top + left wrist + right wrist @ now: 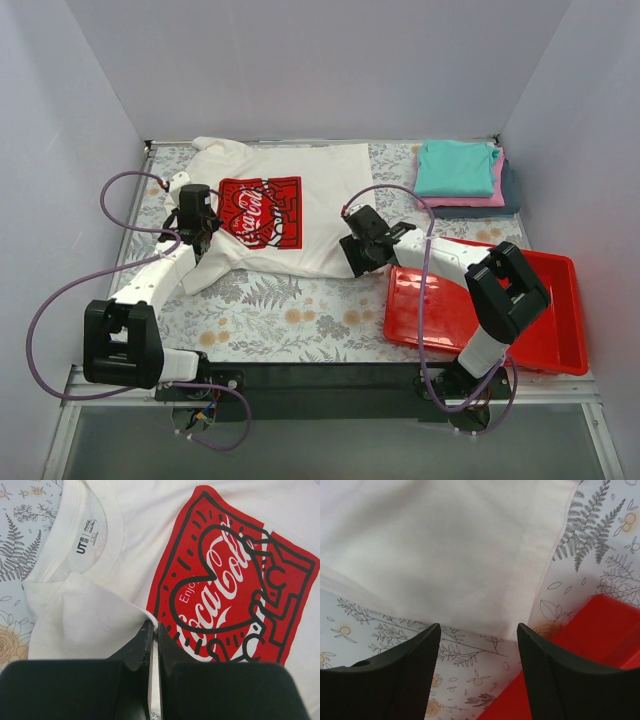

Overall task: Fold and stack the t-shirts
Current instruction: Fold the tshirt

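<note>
Lab test booth (plain white walls around table)

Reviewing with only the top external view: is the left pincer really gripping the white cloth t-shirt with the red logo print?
Observer: Yes. The left wrist view shows the left pincer shut on a raised fold of the white cloth t-shirt, next to its collar.
Operator: And the other arm?
Observer: The right pincer is open in the right wrist view, jaws apart at the shirt's hem corner, holding nothing.
Operator: Any label?
Observer: A printed neck label inside the collar reads UT.
</note>
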Controlling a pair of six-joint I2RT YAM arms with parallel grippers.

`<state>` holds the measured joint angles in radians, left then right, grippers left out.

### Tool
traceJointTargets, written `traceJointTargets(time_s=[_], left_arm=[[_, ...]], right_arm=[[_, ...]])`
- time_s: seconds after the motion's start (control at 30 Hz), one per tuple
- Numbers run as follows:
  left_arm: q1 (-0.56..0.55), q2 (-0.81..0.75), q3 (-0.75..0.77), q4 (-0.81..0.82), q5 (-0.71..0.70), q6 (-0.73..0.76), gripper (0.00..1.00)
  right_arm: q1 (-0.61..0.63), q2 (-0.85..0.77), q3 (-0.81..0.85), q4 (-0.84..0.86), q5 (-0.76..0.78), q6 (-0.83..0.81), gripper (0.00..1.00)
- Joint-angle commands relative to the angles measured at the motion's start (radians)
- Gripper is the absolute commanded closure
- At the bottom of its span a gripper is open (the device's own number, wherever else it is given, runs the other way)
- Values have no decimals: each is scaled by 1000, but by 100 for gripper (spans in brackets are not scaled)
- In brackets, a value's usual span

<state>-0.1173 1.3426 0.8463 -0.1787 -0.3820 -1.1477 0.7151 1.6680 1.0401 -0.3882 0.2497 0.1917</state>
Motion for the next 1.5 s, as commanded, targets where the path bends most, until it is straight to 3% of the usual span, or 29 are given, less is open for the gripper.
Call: traceJointTargets(time_s=[0.0,0.53,0.87,1.03,1.47], left_arm=[[15,-46,-6,24,29,14,100],[30,-88,-19,10,35,23,100],[54,-100,-19,-4,12,28,100],[57,-128,-29,1,-1,31,100],[57,-201,-44,16,-1,51,100]], right_arm=[[18,-36,-63,-198,74,61,43],[11,148,8,-190,172,84,42],[9,159,-31,-121,16,42,74],[15,153,-28,-117,-10,22,99],[118,13,14,-178,-109,-29,99]])
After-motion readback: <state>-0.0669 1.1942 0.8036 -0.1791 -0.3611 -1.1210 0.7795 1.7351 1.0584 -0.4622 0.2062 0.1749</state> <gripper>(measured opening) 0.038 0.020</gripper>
